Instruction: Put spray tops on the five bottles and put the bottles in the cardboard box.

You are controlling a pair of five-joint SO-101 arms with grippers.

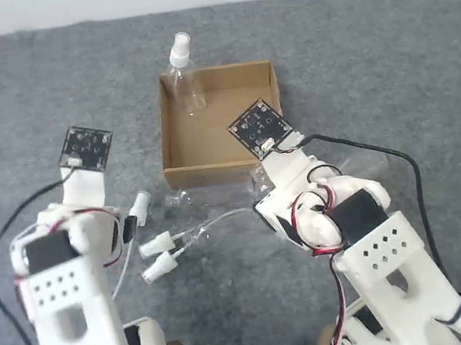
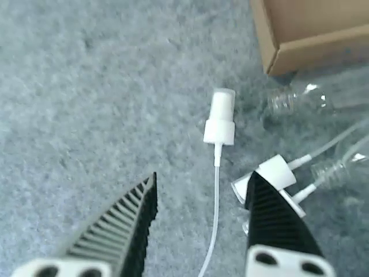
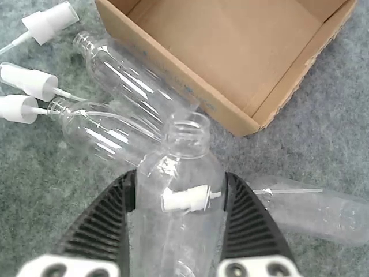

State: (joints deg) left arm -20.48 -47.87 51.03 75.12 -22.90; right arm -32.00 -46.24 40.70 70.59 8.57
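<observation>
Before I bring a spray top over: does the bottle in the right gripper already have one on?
No, the bottle in the right gripper has a bare, open neck.

High view, lower centre: right arm [image 1: 366,222] covers loose bottles [image 1: 184,199] before cardboard box [image 1: 205,174]; count unclear. Right wrist view: held bottle [image 3: 184,138] in right hand [image 3: 179,178], base cut by frame edge; white piece on it unidentifiable. Neighbour bottle [image 3: 311,208] cut likewise. Left wrist view: loose bottles blurred, cut by edge.
</observation>
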